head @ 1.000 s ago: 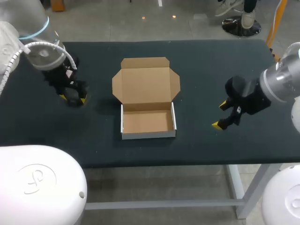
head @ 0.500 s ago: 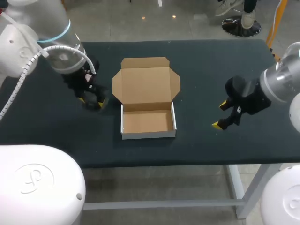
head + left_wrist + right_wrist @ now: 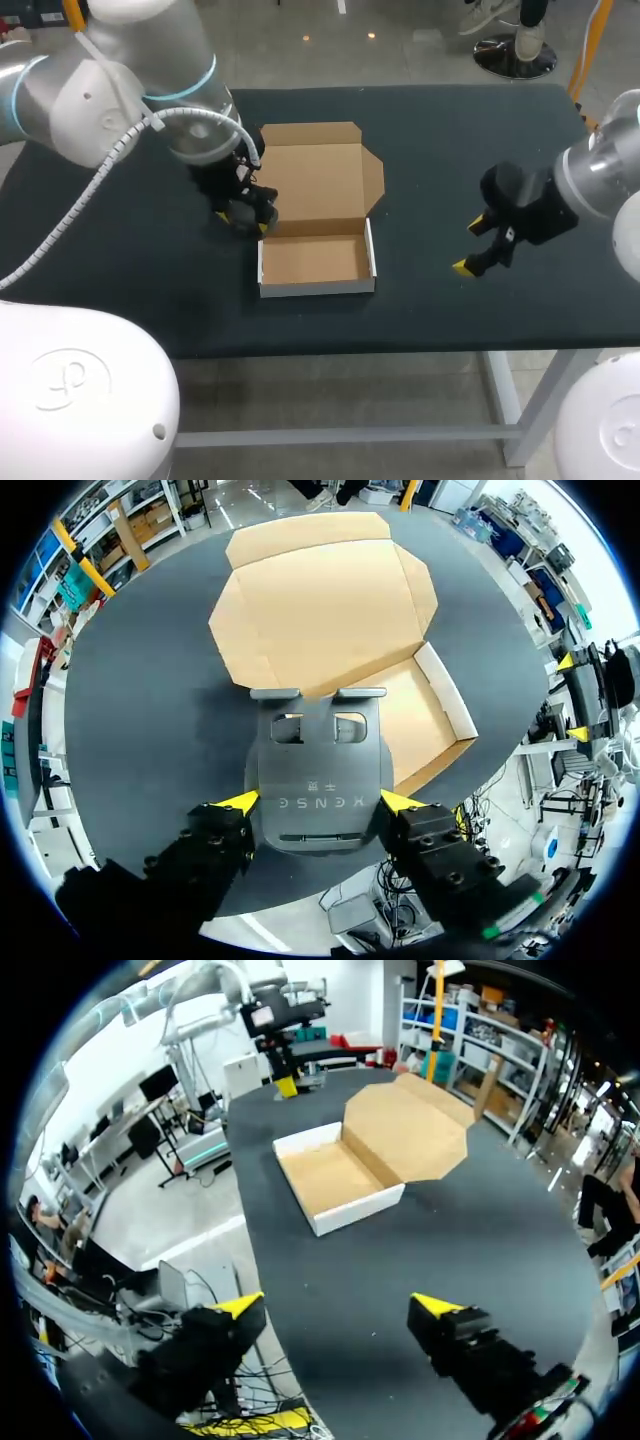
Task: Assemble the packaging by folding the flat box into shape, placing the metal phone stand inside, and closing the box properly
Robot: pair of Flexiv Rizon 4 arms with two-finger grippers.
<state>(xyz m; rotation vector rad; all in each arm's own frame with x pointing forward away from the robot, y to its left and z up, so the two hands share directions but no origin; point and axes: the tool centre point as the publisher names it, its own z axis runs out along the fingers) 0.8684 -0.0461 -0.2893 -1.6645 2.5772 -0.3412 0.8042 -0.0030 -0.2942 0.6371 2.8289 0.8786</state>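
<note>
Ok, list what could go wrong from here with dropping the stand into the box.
The left pincer grips the metal phone stand only by its side edges; it may tilt or slip.
It hangs at the left rear corner of the cardboard box; lowering there could snag the wall.
The right pincer is open, well apart from the box, so a bump could slide it.

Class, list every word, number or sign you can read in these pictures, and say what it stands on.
On the metal phone stand: two short lines of pale print, upside down to the camera, too small to read surely.
On the cardboard box: none visible.
</note>
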